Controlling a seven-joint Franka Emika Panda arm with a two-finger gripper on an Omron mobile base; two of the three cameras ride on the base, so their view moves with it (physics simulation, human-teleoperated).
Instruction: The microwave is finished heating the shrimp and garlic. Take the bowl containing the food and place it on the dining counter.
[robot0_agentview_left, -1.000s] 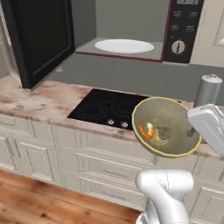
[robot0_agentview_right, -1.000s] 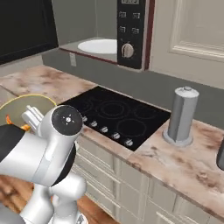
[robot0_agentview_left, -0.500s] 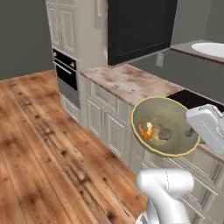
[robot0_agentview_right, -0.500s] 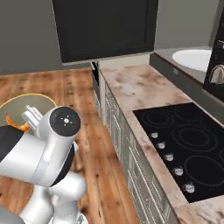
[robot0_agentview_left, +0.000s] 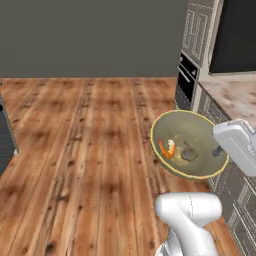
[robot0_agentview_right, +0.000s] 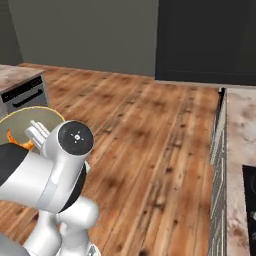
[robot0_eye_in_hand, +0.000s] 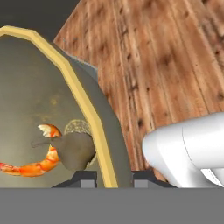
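The olive-tan bowl (robot0_agentview_left: 196, 131) with its yellowish rim hangs tilted above the wooden floor, held at its right rim by my gripper (robot0_agentview_left: 218, 150), which is shut on it. Inside lie the orange shrimp (robot0_agentview_left: 167, 148) and the greyish garlic (robot0_agentview_left: 189, 153). In the hand view the bowl's rim (robot0_eye_in_hand: 78, 98) runs down between my fingertips (robot0_eye_in_hand: 85, 177), with the gripper (robot0_eye_in_hand: 114, 176) pinching the wall; the shrimp (robot0_eye_in_hand: 38, 165) and garlic (robot0_eye_in_hand: 76, 149) rest just inside. From the right base view, the bowl (robot0_agentview_right: 27, 117) peeks out behind my arm, near the gripper (robot0_agentview_right: 37, 131).
Wooden floor (robot0_agentview_left: 90, 150) spreads ahead. A marbled kitchen counter (robot0_agentview_left: 235, 97) with a built-in oven (robot0_agentview_left: 187, 82) stands at the right, a dark panel (robot0_agentview_left: 237, 35) above it. A stone-topped unit (robot0_agentview_right: 17, 75) with a dark front shows at the left. The cooktop corner (robot0_agentview_right: 250, 200) lies far right.
The whole picture has swung left as the base turned away from the cooktop counter toward open floor. The bowl stays in my gripper in the same pose.
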